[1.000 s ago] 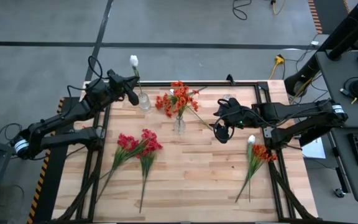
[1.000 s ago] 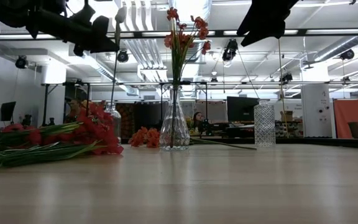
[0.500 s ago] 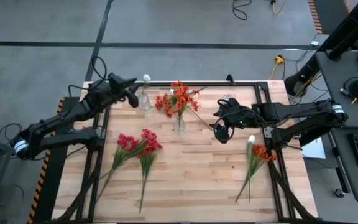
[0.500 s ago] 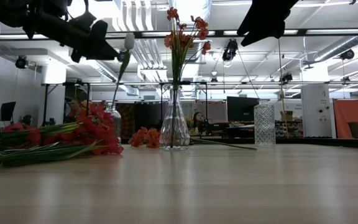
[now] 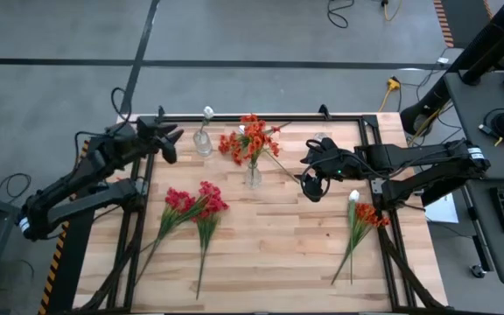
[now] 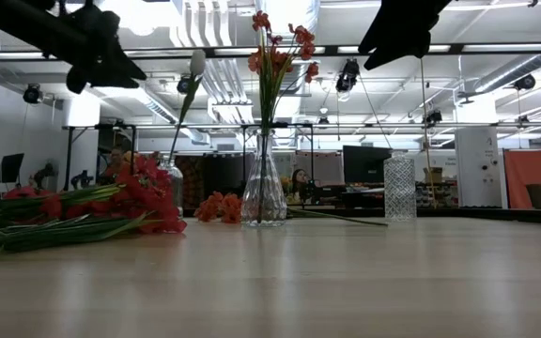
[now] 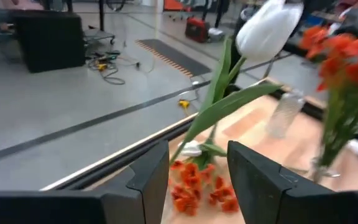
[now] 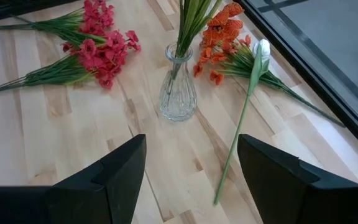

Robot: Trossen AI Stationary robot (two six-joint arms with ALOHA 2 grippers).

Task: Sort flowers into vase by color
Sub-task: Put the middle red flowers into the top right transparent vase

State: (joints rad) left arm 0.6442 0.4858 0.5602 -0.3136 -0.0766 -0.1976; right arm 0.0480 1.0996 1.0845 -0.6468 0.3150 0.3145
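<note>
Since a second ago my left gripper (image 5: 172,143) has let go of the white flower (image 5: 206,114) and pulled back toward the table's left edge; the bloom that it held upright above the small vase (image 5: 202,143) now leans in that vase, and the right arm has not shifted. Nearest to me on the table (image 5: 269,254) lie two crimson sprays (image 5: 191,206) on the left, blooms together and stems fanning toward the front edge, and on the right an orange spray (image 5: 363,215) with a second white bloom (image 5: 353,197) just beside it. Further in, my right gripper (image 5: 311,185) hangs above the boards to the right of the middle vase (image 5: 252,176); its fingers (image 8: 123,171) stand apart with nothing between them. That vase holds orange flowers (image 5: 252,138), and another orange spray lies flat behind it, stem running to the right. In the left wrist view the fingers (image 7: 151,171) are parted and empty, with the white flower's stem rising beyond them, untouched. At the far edge, right of centre, stands a ribbed glass vase (image 6: 399,187). Beyond the table I see a workshop with desks and ceiling lights.
</note>
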